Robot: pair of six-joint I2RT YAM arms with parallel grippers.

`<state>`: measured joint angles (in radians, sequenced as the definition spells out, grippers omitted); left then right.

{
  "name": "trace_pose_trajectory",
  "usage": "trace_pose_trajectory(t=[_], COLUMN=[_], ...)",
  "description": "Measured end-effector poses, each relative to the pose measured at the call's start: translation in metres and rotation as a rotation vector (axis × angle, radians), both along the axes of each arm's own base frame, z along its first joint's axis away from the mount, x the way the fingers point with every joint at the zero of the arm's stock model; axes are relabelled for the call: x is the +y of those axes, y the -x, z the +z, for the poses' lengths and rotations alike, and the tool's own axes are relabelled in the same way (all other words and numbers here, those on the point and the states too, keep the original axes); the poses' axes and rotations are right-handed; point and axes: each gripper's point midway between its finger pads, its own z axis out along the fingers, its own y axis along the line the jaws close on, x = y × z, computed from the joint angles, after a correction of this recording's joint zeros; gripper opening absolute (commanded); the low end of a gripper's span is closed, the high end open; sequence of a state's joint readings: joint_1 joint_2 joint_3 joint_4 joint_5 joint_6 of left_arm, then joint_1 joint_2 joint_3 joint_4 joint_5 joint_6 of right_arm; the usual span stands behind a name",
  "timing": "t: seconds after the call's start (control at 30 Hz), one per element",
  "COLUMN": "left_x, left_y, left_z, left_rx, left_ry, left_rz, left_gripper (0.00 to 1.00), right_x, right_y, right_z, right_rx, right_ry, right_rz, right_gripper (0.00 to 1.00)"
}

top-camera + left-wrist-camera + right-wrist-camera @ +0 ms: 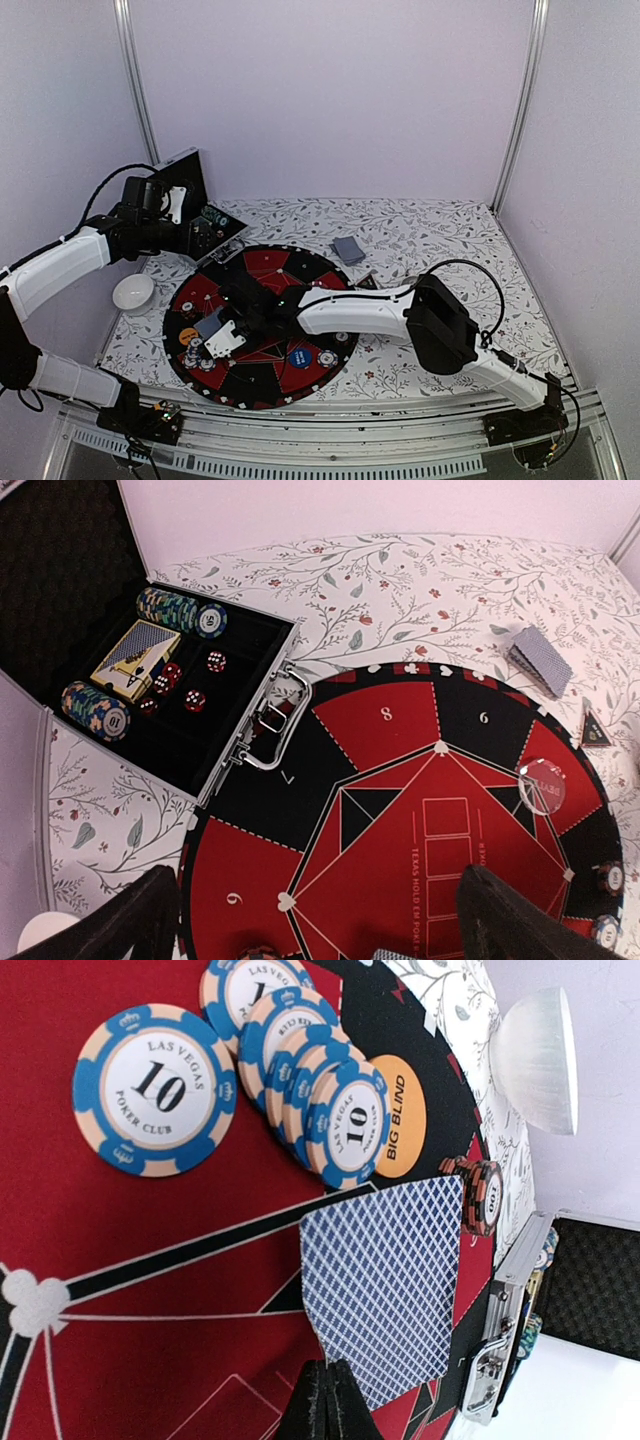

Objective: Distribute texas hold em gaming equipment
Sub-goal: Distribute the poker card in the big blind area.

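Observation:
Over the left part of the round red-and-black poker mat (270, 385), my right gripper (228, 337) (328, 1372) is shut on the corner of a blue-backed playing card (390, 1280) (209, 324). Beyond the card lie blue 10 chips (155, 1090), an orange BIG BLIND button (398, 1115) and a short stack of reddish chips (484, 1196). A blue button (299, 356) sits on the mat's near side and a clear disc (541, 785) on its right. The card deck (348, 250) (540, 660) rests on the tablecloth behind the mat. High over the case and the mat's far-left edge, my left gripper (188, 230) (330, 935) hangs open and empty.
The open black hinged case (262, 650) at the back left holds chip rolls, a card box and red dice. A white bowl (133, 292) stands left of the mat. A small dark triangular piece (596, 730) lies by the mat's far-right rim. Walls enclose the table.

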<state>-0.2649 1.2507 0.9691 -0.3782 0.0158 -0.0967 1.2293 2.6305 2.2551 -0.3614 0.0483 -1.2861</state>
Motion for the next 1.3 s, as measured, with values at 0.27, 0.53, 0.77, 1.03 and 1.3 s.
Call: trace_pose_trajectory(t=[0.27, 0.53, 0.77, 1.03, 1.3], left_x=[0.000, 0.000, 0.000, 0.000, 0.000], left_y=[0.000, 0.000, 0.000, 0.000, 0.000], left_z=[0.000, 0.000, 0.000, 0.000, 0.000], left_rx=[0.000, 0.000, 0.000, 0.000, 0.000], left_ry=[0.000, 0.000, 0.001, 0.002, 0.002], left_rz=[0.000, -0.001, -0.002, -0.002, -0.002], left_gripper=[0.98, 0.98, 0.98, 0.98, 0.98], right_x=[0.012, 0.022, 0.024, 0.030, 0.032], right_y=[-0.011, -0.024, -0.029, -0.031, -0.036], right_z=[-0.017, -0.010, -0.014, -0.010, -0.006], right_rx=[-0.099, -0.146, -0.144, -0.155, -0.193], right_ry=[-0.013, -0.075, -0.099, -0.138, -0.162], right_rz=[0.071, 0.098, 0.113, 0.125, 0.116], right_gripper=[0.01, 0.01, 0.03, 0.28, 0.46])
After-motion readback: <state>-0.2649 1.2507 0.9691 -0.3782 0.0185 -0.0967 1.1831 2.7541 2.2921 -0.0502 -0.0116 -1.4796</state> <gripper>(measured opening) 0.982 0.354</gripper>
